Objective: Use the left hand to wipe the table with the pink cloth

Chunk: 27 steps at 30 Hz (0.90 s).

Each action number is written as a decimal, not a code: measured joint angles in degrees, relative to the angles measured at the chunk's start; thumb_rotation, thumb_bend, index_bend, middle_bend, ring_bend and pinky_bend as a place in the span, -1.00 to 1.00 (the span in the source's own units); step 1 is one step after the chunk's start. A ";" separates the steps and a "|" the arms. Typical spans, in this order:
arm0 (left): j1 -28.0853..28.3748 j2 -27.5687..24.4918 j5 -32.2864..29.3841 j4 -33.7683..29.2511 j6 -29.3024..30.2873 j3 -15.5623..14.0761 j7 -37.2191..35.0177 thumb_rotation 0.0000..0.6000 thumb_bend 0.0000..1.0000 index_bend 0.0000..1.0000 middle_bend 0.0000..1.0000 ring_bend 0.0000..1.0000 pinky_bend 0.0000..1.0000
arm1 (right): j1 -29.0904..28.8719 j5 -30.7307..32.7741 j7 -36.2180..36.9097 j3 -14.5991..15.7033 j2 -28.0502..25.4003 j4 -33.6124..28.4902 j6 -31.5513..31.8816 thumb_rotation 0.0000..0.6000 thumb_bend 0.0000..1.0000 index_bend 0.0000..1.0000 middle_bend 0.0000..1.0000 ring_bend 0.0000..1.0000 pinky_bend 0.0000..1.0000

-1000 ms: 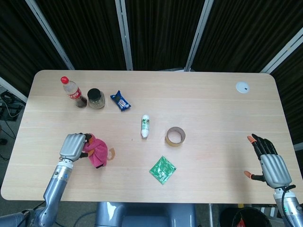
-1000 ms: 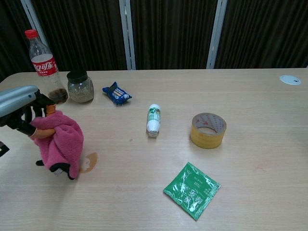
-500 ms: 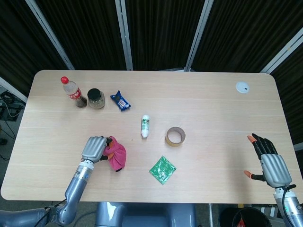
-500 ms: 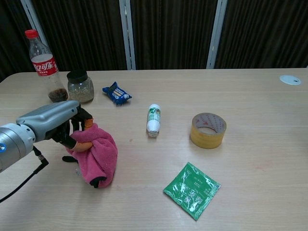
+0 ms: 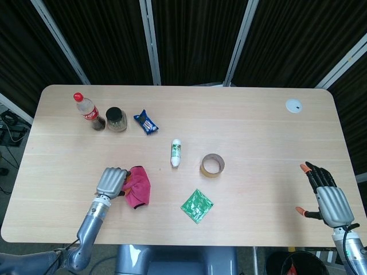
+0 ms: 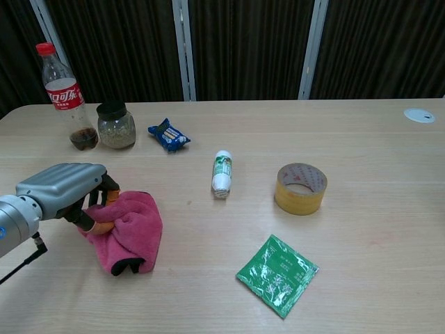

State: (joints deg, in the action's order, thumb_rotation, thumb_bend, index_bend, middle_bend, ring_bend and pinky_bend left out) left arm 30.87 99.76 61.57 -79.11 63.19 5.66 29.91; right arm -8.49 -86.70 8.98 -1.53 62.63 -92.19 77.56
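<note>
While its fingers curl into the bunched fabric, the left hand [image 6: 64, 193] grips the pink cloth [image 6: 127, 230] and holds it bunched up on the table [image 5: 246, 126] near the front-left edge; the cloth spreads to the hand's right, with a dark tag or edge showing at its near end. Behind them, along the far-left side, a cola bottle [image 6: 64, 96] with a red cap stands upright, just beside a dark-lidded glass jar [image 6: 115, 126], and a blue snack packet [image 6: 167, 135] lies a little further right. Toward the middle, a small white bottle [image 6: 222, 173] with a green label lies on its side. Near it on the right sits a roll of yellowish tape [image 6: 300, 188], resting flat with its hole facing up. A green foil sachet [image 6: 277, 274] lies in front, between the cloth and the tape. At the far-right corner is a small white disc [image 5: 293, 105]. Over the table's front-right part, the right hand [image 5: 328, 200] hangs empty with its fingers spread apart.
</note>
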 measured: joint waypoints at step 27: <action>-6.15 -12.70 -5.68 9.44 -1.77 4.19 -13.52 1.00 0.21 0.68 0.18 -0.02 0.06 | 0.13 0.19 -1.53 0.09 0.09 -0.63 0.09 1.00 -0.97 -1.00 -1.00 -1.00 -1.00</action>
State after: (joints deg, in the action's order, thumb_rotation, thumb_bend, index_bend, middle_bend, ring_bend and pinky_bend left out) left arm 24.72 87.06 55.89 -69.67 61.42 9.85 16.39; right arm -8.36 -86.50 7.45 -1.45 62.72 -92.81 77.65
